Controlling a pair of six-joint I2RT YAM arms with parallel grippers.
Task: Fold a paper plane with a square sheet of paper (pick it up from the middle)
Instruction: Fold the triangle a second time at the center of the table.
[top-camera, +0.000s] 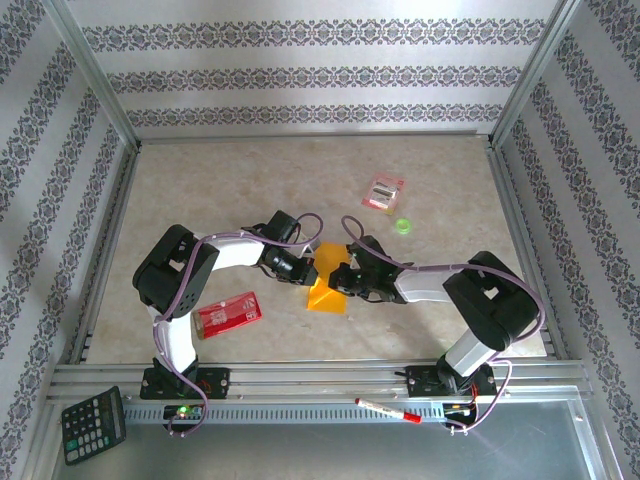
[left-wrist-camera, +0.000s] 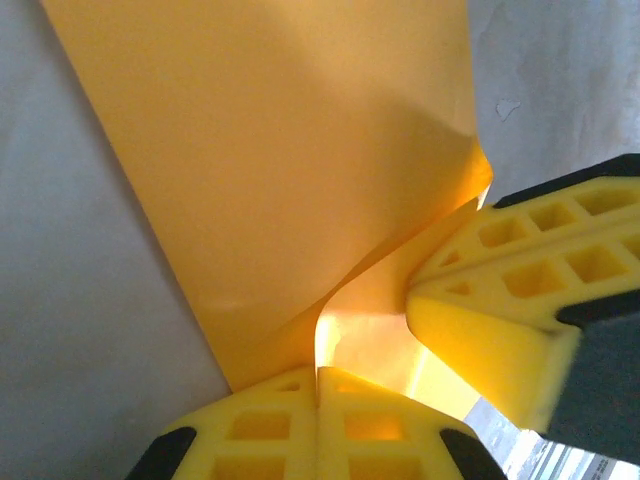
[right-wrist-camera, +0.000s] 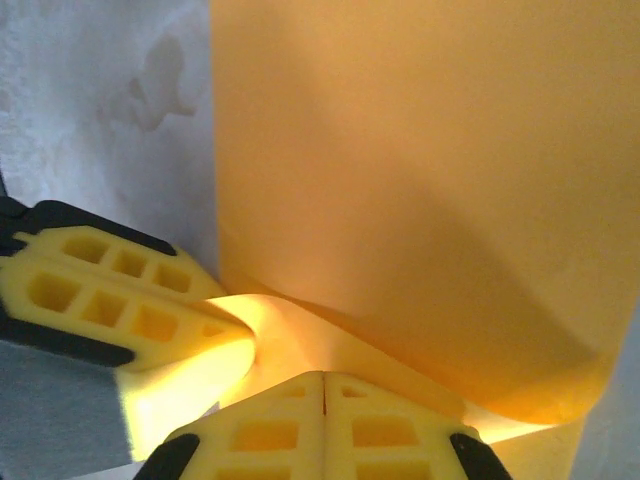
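The square sheet of paper (top-camera: 326, 287) is orange-yellow and sits partly lifted and bent at the middle of the table. My left gripper (top-camera: 306, 270) is at its left side and my right gripper (top-camera: 346, 279) at its right, tips close together. In the left wrist view my left gripper (left-wrist-camera: 318, 374) is shut, with a curled edge of the paper (left-wrist-camera: 280, 170) running into the seam; the right gripper's fingers (left-wrist-camera: 500, 300) press in from the right. In the right wrist view my right gripper (right-wrist-camera: 323, 379) is shut at the folded paper (right-wrist-camera: 420, 180), and the left fingers (right-wrist-camera: 110, 300) sit beside it.
A red rectangular packet (top-camera: 228, 312) lies near the left arm. A pink-and-white packet (top-camera: 382, 191) and a small green object (top-camera: 403, 226) lie behind the right arm. A calculator (top-camera: 93, 425) lies in front of the front rail, at the left, and a red marker (top-camera: 387, 410) rests on the rail. Patterned walls enclose the table.
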